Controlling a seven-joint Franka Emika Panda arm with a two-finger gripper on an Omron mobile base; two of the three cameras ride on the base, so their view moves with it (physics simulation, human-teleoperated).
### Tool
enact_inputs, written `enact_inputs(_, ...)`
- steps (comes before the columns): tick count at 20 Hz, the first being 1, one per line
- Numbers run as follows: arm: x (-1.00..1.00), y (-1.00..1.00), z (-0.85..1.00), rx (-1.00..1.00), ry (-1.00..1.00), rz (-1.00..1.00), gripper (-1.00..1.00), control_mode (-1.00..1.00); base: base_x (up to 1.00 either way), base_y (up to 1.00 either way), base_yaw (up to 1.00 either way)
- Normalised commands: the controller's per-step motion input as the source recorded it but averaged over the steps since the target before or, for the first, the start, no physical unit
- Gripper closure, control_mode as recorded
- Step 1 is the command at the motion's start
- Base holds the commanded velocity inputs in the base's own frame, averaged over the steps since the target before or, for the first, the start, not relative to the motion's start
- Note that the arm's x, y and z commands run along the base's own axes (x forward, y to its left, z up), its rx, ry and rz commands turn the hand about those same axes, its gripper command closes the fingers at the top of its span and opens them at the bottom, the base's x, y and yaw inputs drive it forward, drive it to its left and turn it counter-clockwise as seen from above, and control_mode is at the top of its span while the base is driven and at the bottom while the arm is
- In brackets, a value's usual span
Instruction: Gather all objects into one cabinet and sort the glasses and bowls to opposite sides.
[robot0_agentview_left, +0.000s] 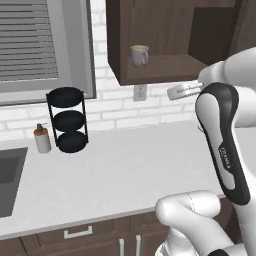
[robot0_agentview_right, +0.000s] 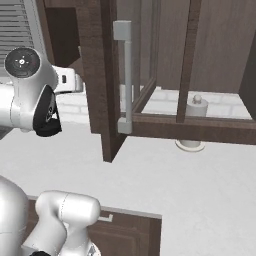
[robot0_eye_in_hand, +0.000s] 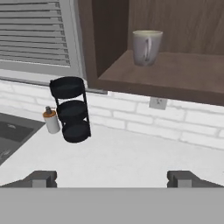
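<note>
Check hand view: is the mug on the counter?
No. The mug stands upright on the cabinet shelf, above the counter.

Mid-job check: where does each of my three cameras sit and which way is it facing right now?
Left base view: behind the arm on its left, facing the counter, tiered rack and mug on the cabinet shelf; the white arm fills its right side.
Right base view: behind on the right, facing the cabinet's open glass door; the arm rises at left.
Hand view: looks along the open gripper at mug, rack and soap bottle.
Shared: left base and hand views both show mug, rack, bottle.
</note>
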Motion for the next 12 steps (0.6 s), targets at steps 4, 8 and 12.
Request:
enact_inputs(4, 0.4, 0.0, 0.08, 0.0, -0.05, 0.0, -1.0, -1.0, 0.0, 0.0, 0.0)
enact_inputs(8, 0.49, 0.0, 0.06, 0.0, -0.02, 0.0, -1.0, -1.0, 0.0, 0.0, 0.0)
enact_inputs(12, 0.52, 0.0, 0.07, 0.0, -0.02, 0.0, -1.0, -1.0, 0.0, 0.0, 0.0)
